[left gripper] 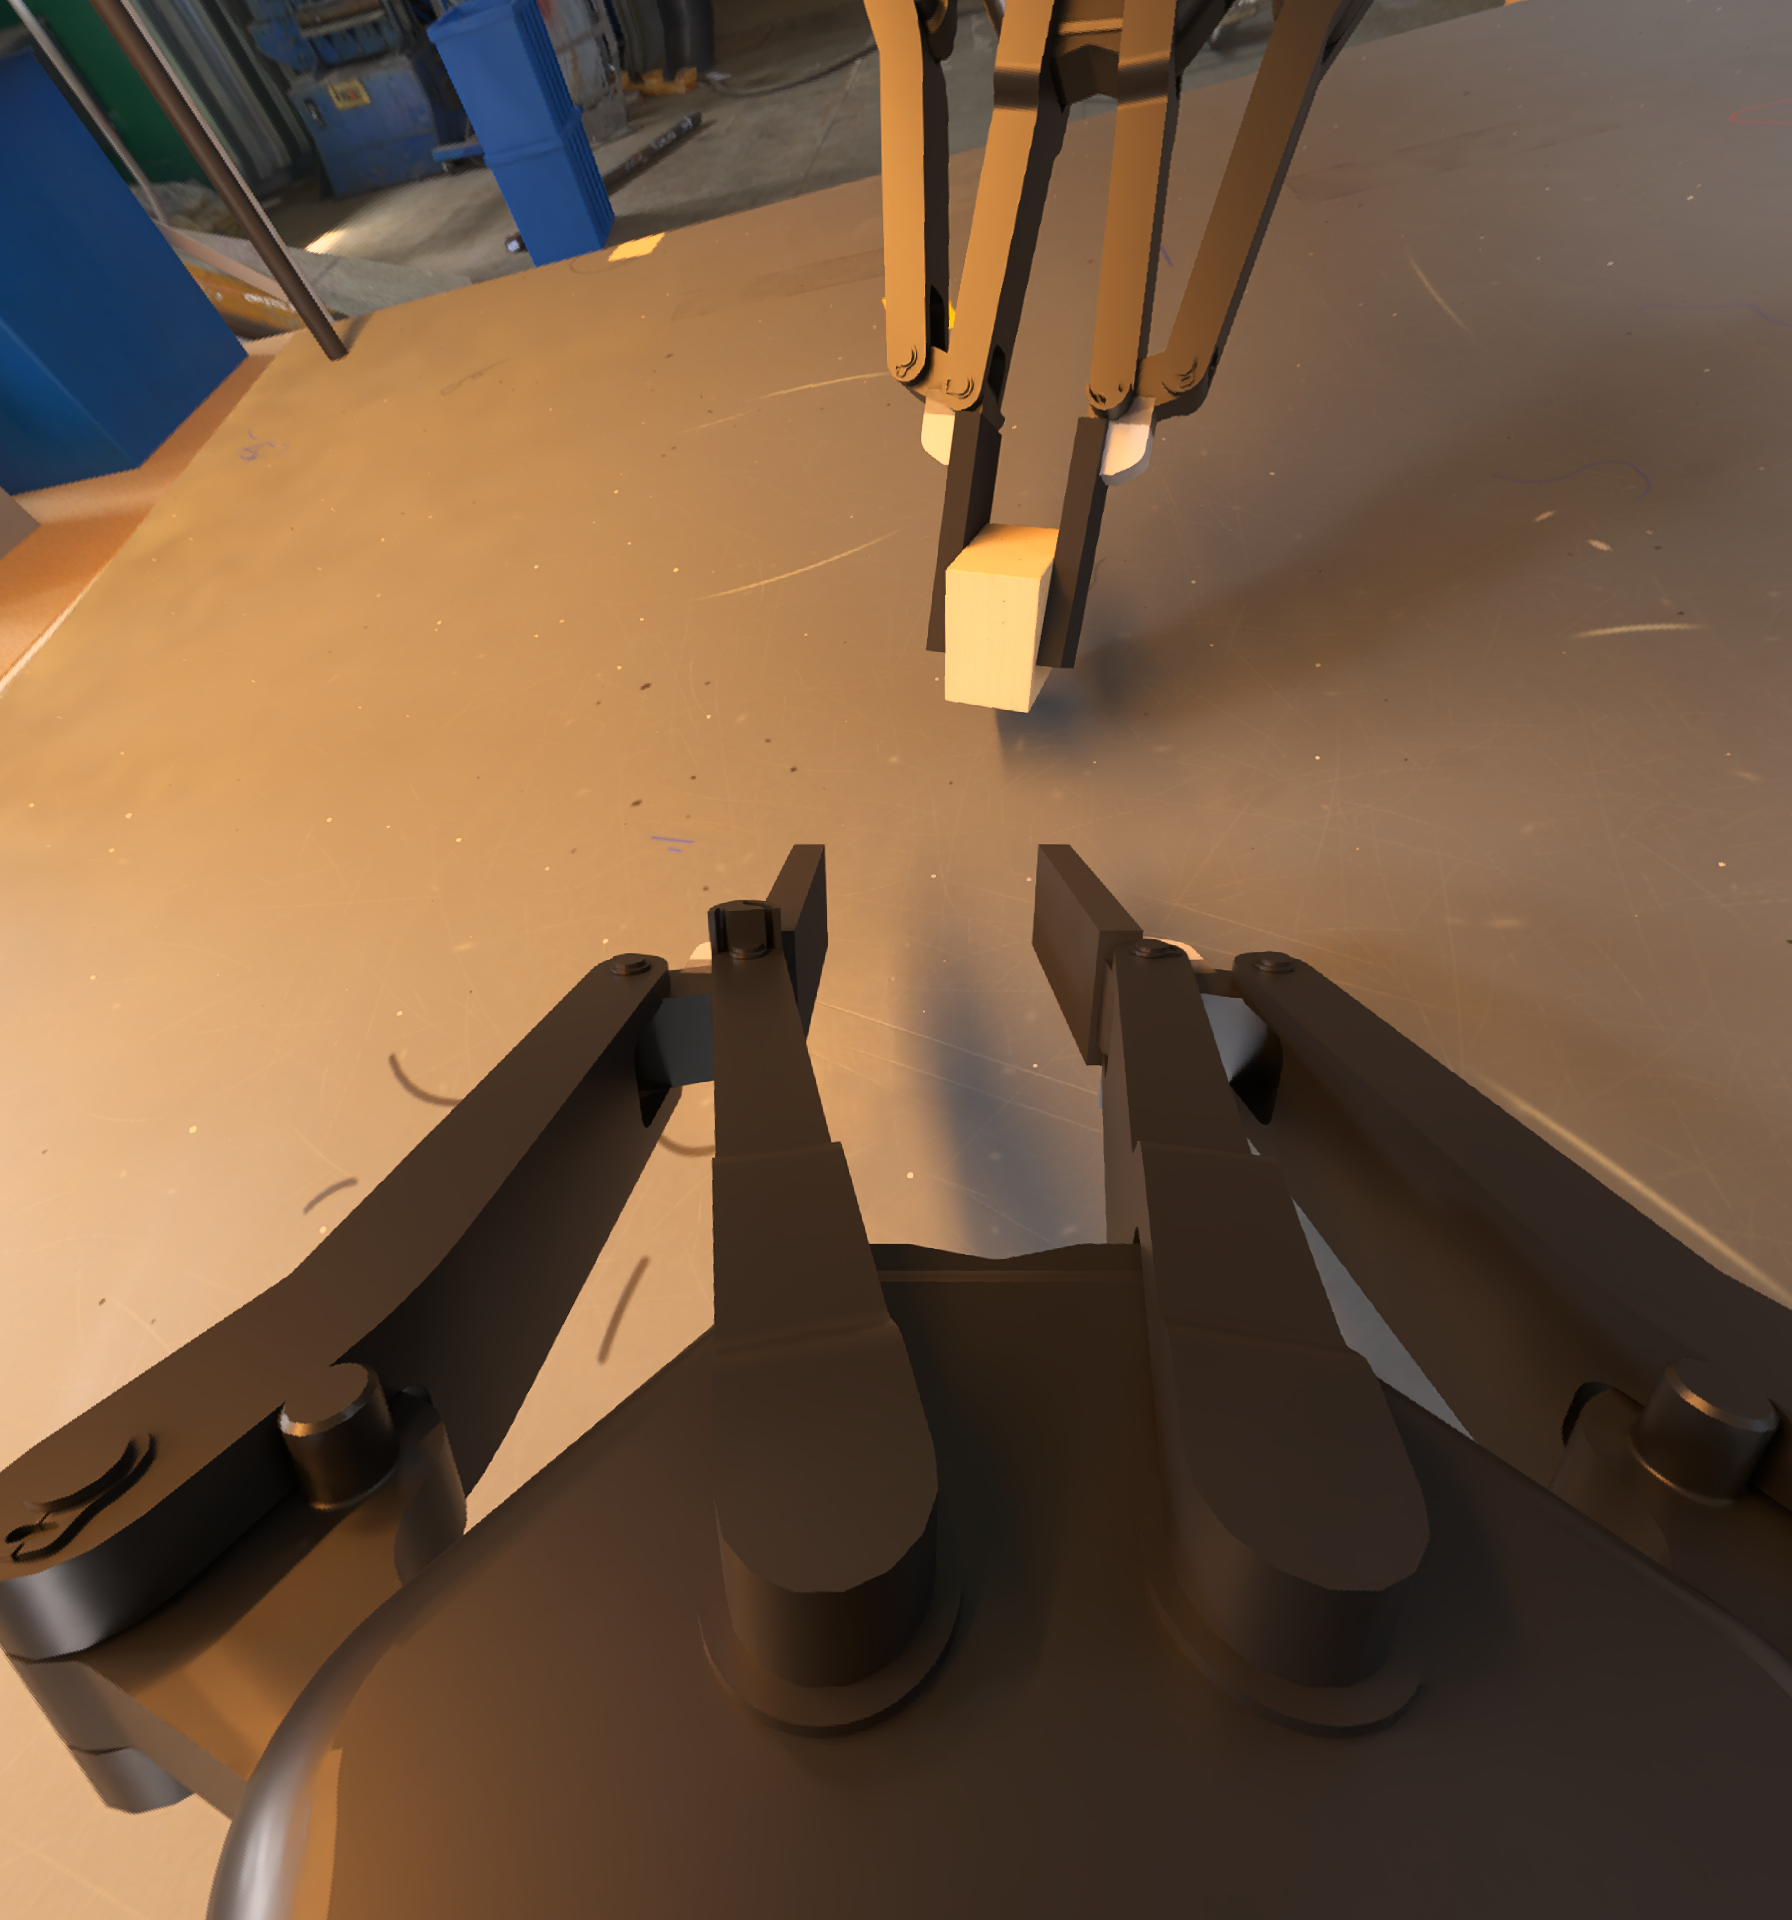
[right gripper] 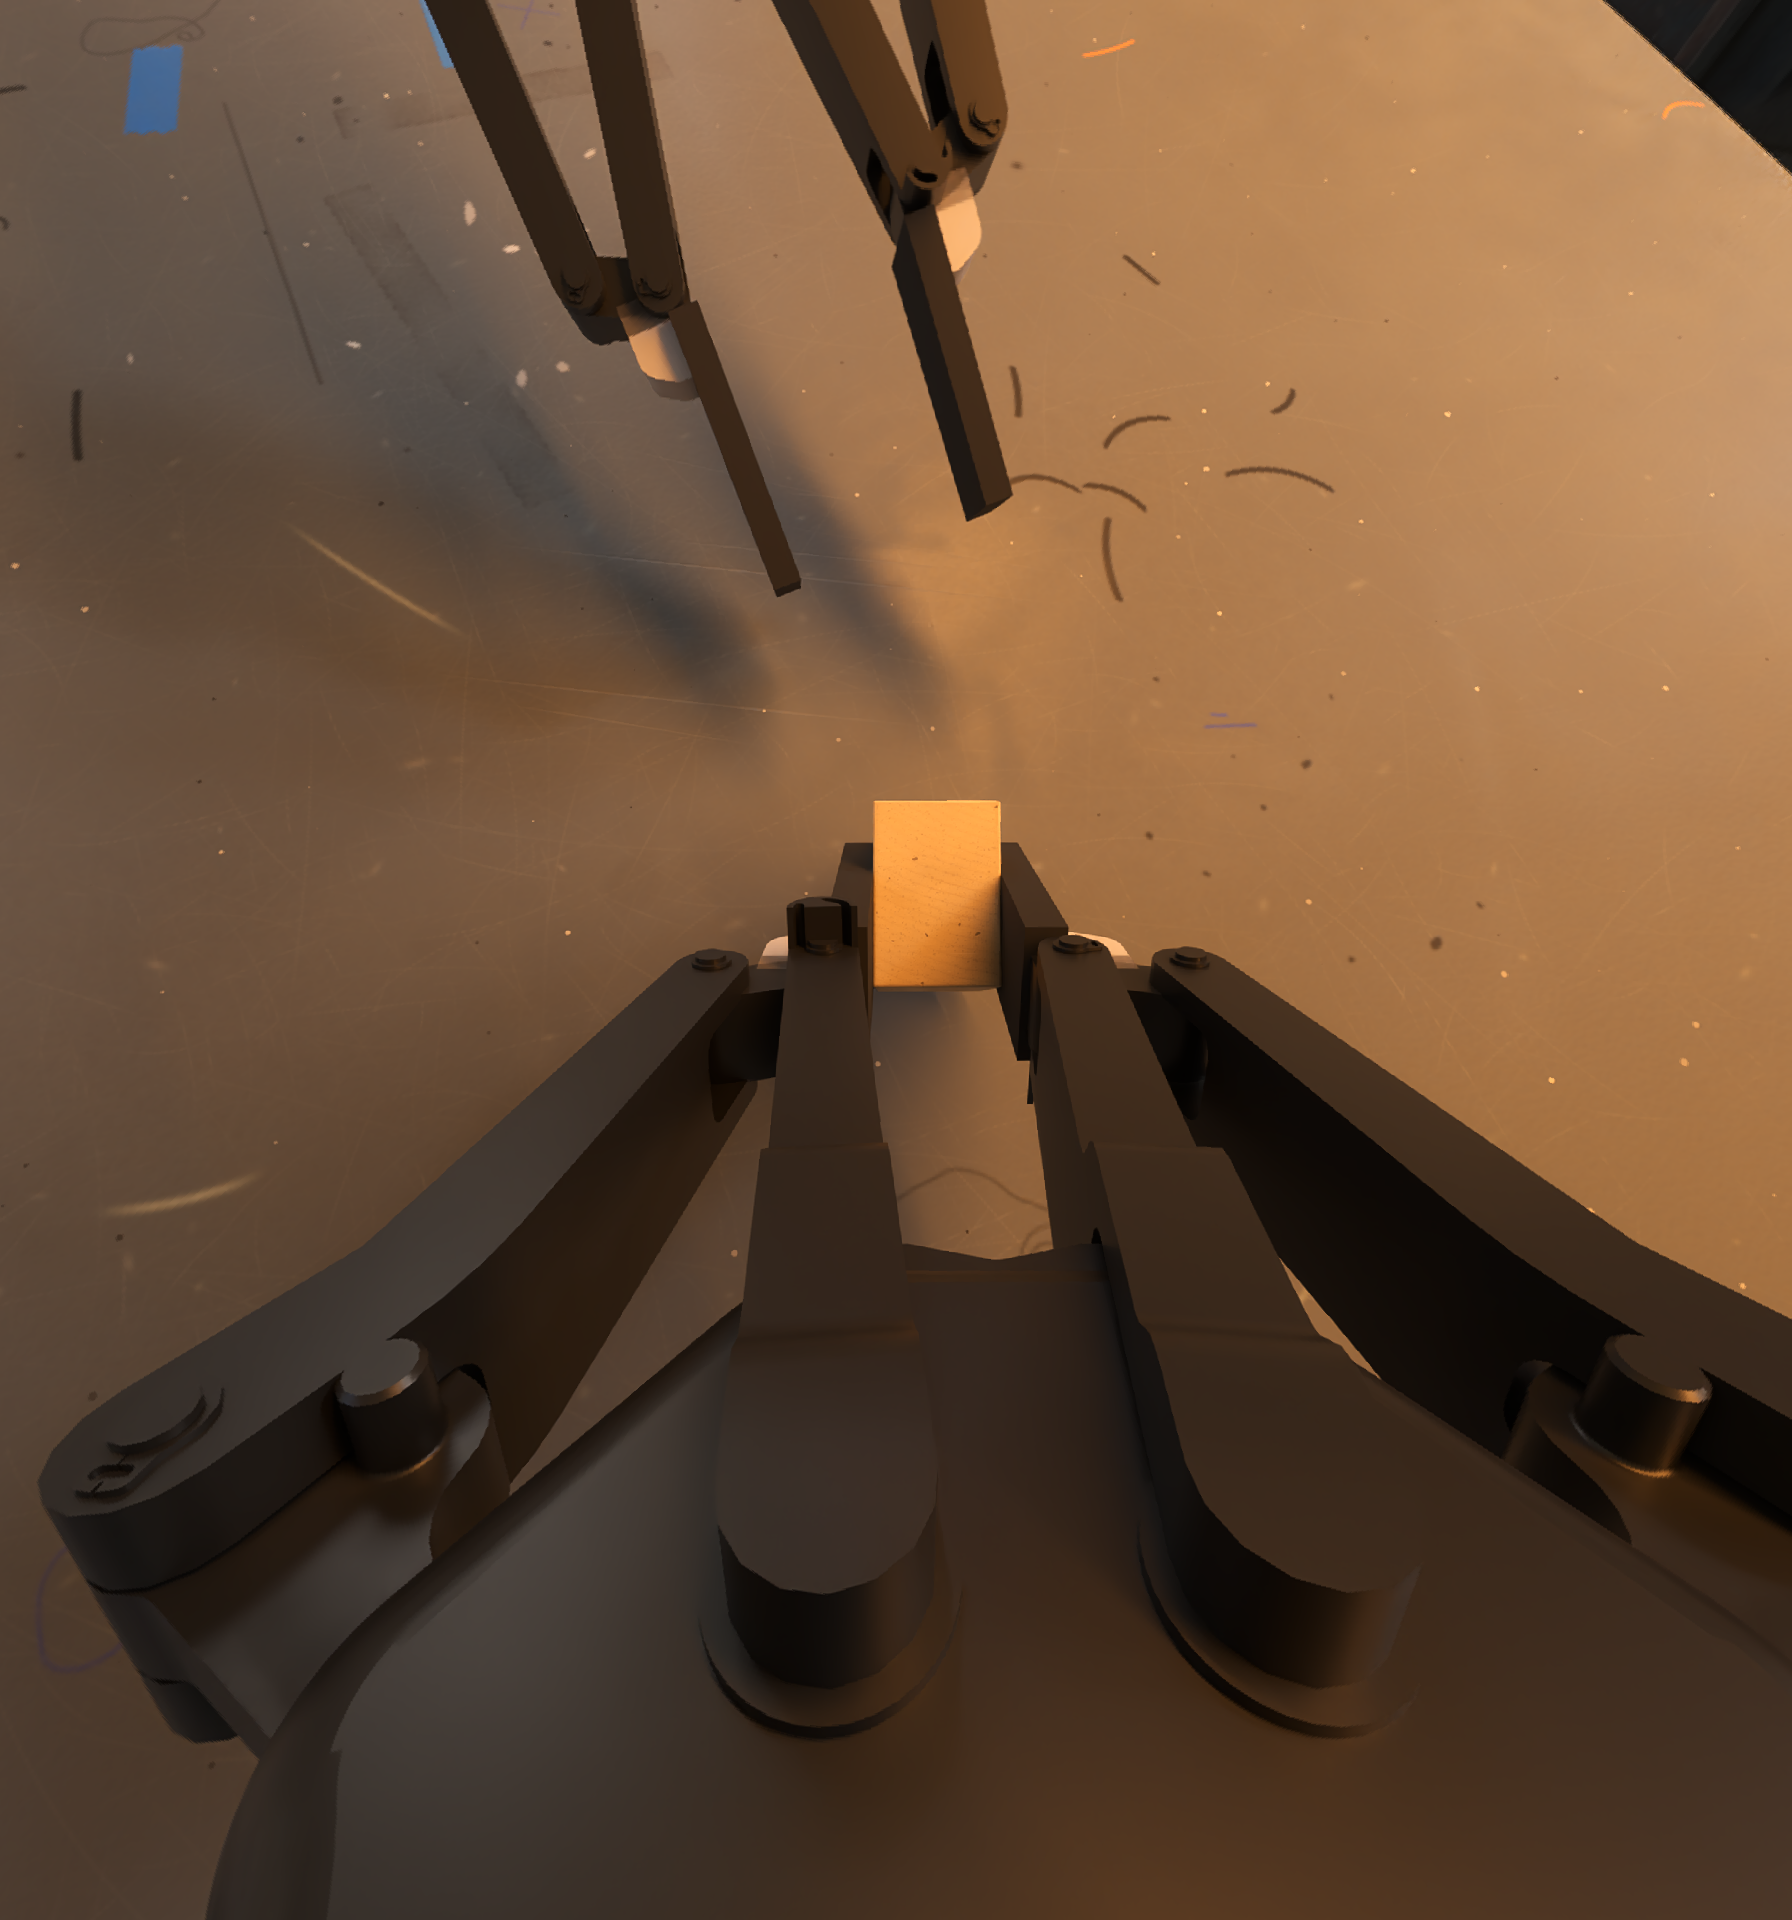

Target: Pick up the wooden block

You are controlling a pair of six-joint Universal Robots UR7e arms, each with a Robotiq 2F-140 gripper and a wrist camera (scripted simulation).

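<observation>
The wooden block (right gripper: 936, 894) is a pale rectangular piece clamped between the two fingers of my right gripper (right gripper: 931, 862). In the left wrist view the block (left gripper: 998, 623) hangs in the right gripper (left gripper: 1001, 649), its lower end close to the table top with a shadow beside it; I cannot tell whether it touches. My left gripper (left gripper: 928, 862) is open and empty, above the table and short of the block. It also shows in the right wrist view (right gripper: 887, 551), open, beyond the block.
The scratched brown table top (left gripper: 404, 727) runs all around. Its far left edge (left gripper: 92, 540) is near a blue bin (left gripper: 528, 125), a blue cabinet (left gripper: 50, 291) and a thin metal pole (left gripper: 237, 208). A blue tape strip (right gripper: 154, 88) lies on the table.
</observation>
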